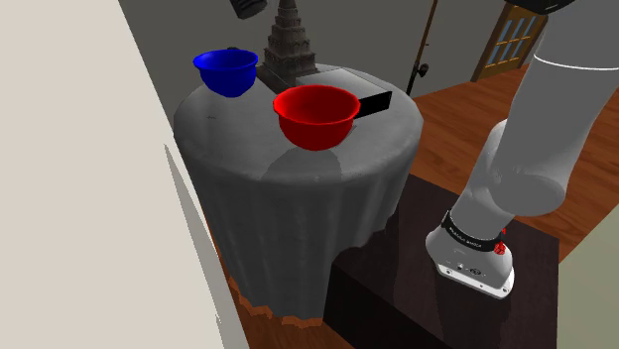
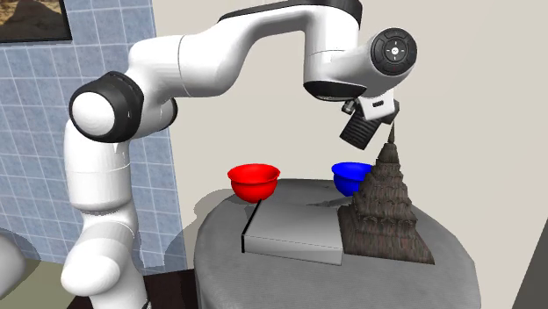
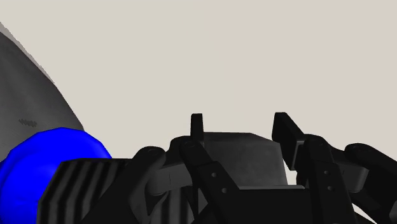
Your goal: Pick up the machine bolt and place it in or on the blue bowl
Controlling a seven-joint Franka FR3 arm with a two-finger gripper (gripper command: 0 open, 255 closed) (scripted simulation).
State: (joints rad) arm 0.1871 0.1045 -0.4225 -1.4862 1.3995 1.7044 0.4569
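The blue bowl (image 1: 226,71) stands at the back of a round table draped in grey cloth (image 1: 298,188), at the shoulder view's left. In the second exterior view the blue bowl (image 2: 353,176) sits behind a dark tiered tower. My black gripper (image 2: 364,133) hangs in the air above the bowl, close to the tower's thin tip. A part of the machine bolt it holds shows at the shoulder view's top edge. In the wrist view the gripper (image 3: 240,124) has its fingers (image 3: 286,130) well apart, and I see the machine bolt clasped between them. The blue bowl (image 3: 44,168) lies off to one side of them.
A red bowl (image 1: 315,116) stands near the table's middle. A flat grey box (image 2: 294,233) with a black side and the dark tiered tower (image 2: 386,206) take up the space beside the bowls. A pale wall (image 1: 89,198) runs close along the table.
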